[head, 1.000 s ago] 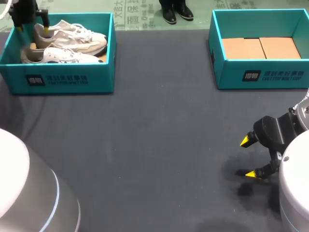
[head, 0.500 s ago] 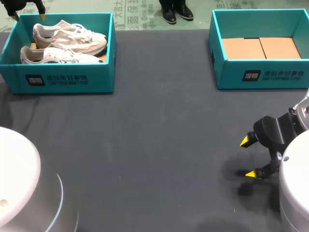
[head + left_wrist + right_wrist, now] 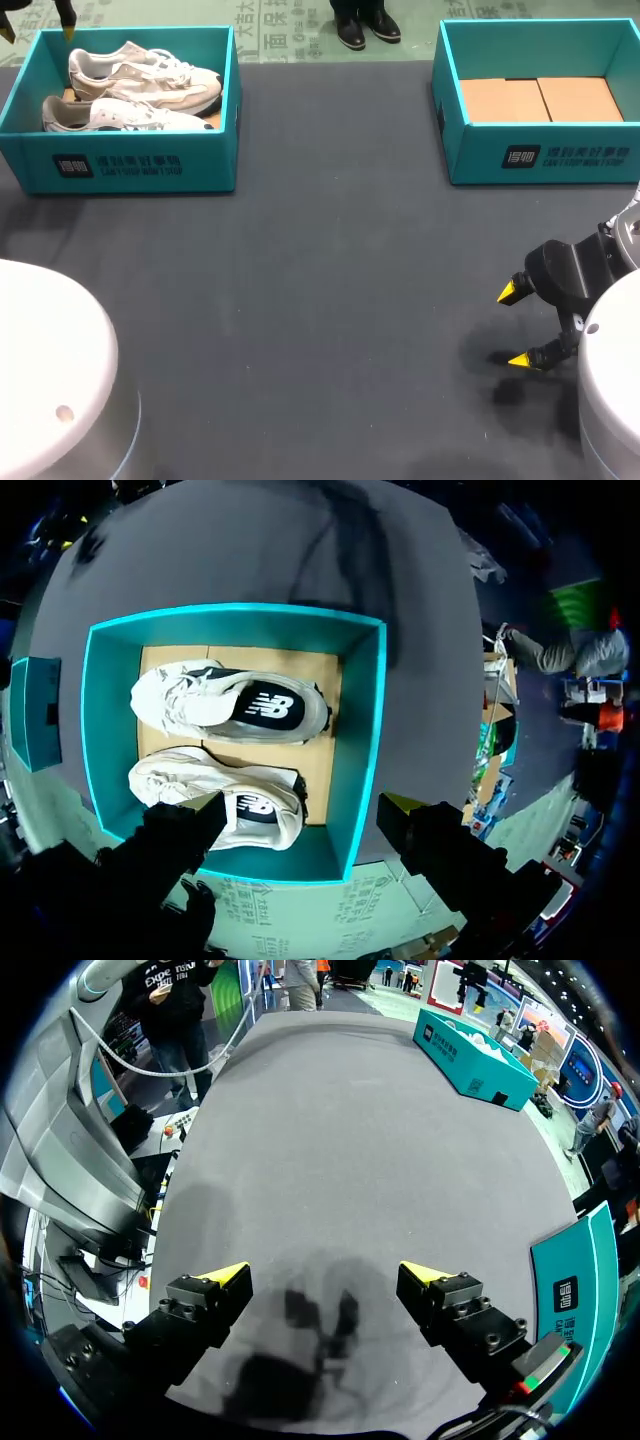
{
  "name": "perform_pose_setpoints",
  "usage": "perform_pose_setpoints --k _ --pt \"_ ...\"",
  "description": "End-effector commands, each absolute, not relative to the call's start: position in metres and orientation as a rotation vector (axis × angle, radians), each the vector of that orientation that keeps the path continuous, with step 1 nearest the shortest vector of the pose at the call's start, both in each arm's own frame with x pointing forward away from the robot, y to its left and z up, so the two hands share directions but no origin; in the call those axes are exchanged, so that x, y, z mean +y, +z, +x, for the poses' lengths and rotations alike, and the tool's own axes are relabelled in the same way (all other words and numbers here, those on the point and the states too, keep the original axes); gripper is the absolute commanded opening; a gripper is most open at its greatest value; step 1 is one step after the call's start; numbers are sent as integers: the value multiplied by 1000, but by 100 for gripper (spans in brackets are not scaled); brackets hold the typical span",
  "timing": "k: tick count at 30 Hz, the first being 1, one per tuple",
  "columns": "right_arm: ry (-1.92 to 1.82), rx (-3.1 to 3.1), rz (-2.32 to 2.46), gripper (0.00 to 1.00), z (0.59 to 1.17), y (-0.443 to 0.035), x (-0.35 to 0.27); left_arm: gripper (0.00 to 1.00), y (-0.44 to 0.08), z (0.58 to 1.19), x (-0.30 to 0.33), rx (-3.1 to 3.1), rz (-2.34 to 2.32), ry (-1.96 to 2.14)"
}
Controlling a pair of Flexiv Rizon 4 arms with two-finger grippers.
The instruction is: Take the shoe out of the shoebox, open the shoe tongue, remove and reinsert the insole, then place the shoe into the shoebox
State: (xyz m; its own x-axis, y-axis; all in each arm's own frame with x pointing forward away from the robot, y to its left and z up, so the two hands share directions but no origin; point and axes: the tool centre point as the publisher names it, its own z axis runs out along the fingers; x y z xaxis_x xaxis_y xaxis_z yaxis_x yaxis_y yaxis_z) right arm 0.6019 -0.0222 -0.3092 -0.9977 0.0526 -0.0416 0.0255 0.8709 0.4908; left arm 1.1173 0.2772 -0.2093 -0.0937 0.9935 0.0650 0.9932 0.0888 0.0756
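**Two shoes lie in the box, both pincers released**

Two pale sneakers lie side by side in the teal shoebox (image 3: 130, 165) at the far left of the table (image 3: 330, 280), heels to the left and toes to the right in the head view. The far shoe (image 3: 145, 75) sits by the box's back wall and the near shoe (image 3: 120, 115) by its front wall. Both rest on the box's brown cardboard floor.

The left pincer (image 3: 36, 28) hangs above the box's far left corner, clear of the shoes, fingers spread and holding nothing. In the left wrist view the left pincer (image 3: 303, 802) looks straight down into the shoebox (image 3: 365, 730), with the far shoe (image 3: 225, 790) just under its fingers and the near shoe (image 3: 230, 702) ahead of it.

The right pincer (image 3: 514, 326) is low over bare table at the near right, also spread and empty. A second shoebox (image 3: 540, 155) stands at the far right, well apart from it. In the right wrist view the right pincer (image 3: 323, 1273) has only dark cloth between its tips.
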Motion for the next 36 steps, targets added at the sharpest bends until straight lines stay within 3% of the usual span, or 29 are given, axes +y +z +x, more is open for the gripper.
perform_pose_setpoints --k 1,10,32,33,35,36 --pt "780 2984 64 100 599 -309 -22 100 -202 1100 275 2309 2110 180" --pt "780 2984 64 100 599 -309 -22 100 -202 1100 275 2309 2110 180" --pt "780 2984 64 100 599 -309 -22 98 -268 1074 286 2248 2297 138" --pt "780 2984 64 100 599 -309 -22 97 -271 1074 285 2249 2302 140" --pt "780 2984 64 100 599 -309 -22 77 -276 1073 284 2249 2310 138" --pt "780 2984 64 100 599 -309 -22 73 -278 1073 285 2244 2315 135"
